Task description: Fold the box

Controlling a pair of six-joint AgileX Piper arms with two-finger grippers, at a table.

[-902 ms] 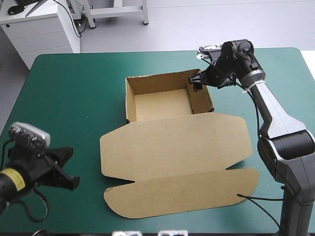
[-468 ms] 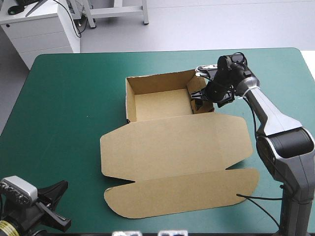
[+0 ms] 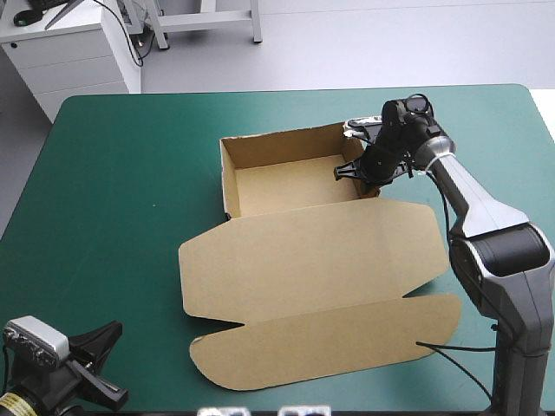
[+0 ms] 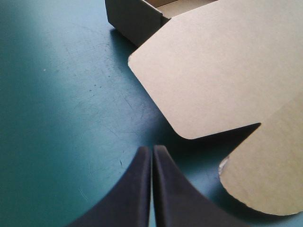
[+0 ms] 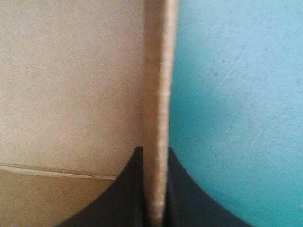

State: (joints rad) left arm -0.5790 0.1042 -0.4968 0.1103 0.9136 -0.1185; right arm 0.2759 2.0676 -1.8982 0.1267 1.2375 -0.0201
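Note:
The brown box stands as an open tray with its walls up, beyond the table's middle. Its lid and rounded front flap lie flat toward the near edge. My right gripper sits on the tray's right wall, shut on that wall. In the right wrist view the wall's edge runs up between my right gripper, the tray's inside to one side. My left gripper hovers at the near left corner, shut and holding nothing. In the left wrist view my left gripper points at the lid's corner.
Teal-green cover spreads wide to the left of the box. The table's right edge lies beyond my right arm. The near edge runs close under my left gripper.
My right gripper came down over the tray's right wall and shut on it. The lid and flap shifted slightly. My left arm drew back to the near left corner.

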